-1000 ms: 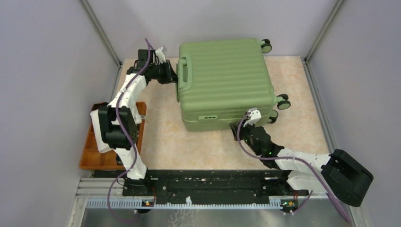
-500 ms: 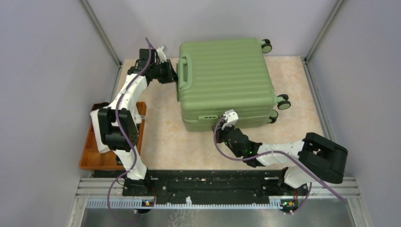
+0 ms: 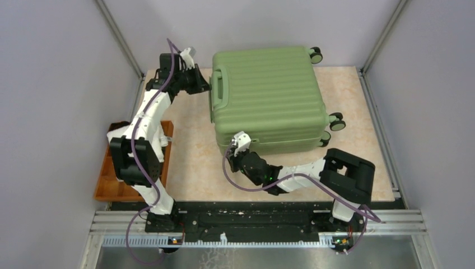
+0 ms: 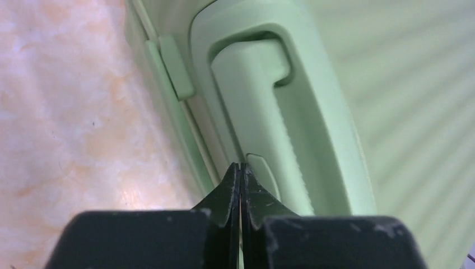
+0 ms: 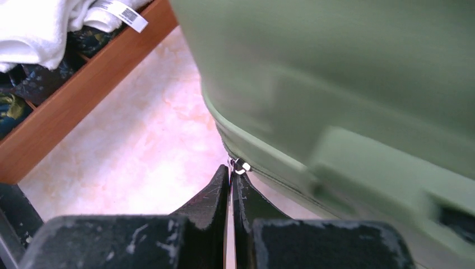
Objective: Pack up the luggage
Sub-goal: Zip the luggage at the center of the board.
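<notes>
The luggage [image 3: 269, 95] lies flat and closed at the back middle of the table, ribbed green shell up. My left gripper [image 3: 204, 87] is at its left side, shut, with the fingertips pressed together just at the foot of the green side handle [image 4: 252, 101]; nothing shows between them [image 4: 241, 168]. My right gripper [image 3: 238, 154] is low at the front left corner of the luggage [image 5: 347, 73]. It [image 5: 231, 171] is shut on a small silver zipper pull [image 5: 241, 166] at the seam.
A wooden tray [image 3: 106, 179] with a white towel [image 5: 39, 28] and dark clothes stands at the table's left edge. Black wheels [image 3: 336, 120] stick out of the luggage's right side. Grey walls close in on three sides.
My right gripper has slid left along the luggage's front edge, from near the middle to the left corner, and its arm has folded. The left gripper has closed and shifted slightly.
</notes>
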`<state>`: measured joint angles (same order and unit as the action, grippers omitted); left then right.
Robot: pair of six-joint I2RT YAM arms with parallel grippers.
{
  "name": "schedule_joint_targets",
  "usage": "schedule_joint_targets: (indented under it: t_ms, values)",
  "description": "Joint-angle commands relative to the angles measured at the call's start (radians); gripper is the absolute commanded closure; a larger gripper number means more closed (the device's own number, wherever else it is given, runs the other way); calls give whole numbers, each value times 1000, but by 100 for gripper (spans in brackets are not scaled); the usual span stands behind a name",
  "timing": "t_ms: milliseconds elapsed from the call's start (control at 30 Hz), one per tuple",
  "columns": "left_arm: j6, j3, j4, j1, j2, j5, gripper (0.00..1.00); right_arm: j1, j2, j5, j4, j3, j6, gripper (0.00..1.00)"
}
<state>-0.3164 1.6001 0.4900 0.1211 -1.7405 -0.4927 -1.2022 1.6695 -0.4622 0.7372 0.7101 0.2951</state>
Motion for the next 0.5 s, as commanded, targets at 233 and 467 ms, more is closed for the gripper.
schedule_joint_targets:
  t_ms: [233,467]
  values:
    - [-11,6,-142,42,128,-214,100,-96,-28,61,-32,61,62,76]
    - [28,47,-165,-139,85,-206,100,-50,-515,-246,-334,-237,295,64]
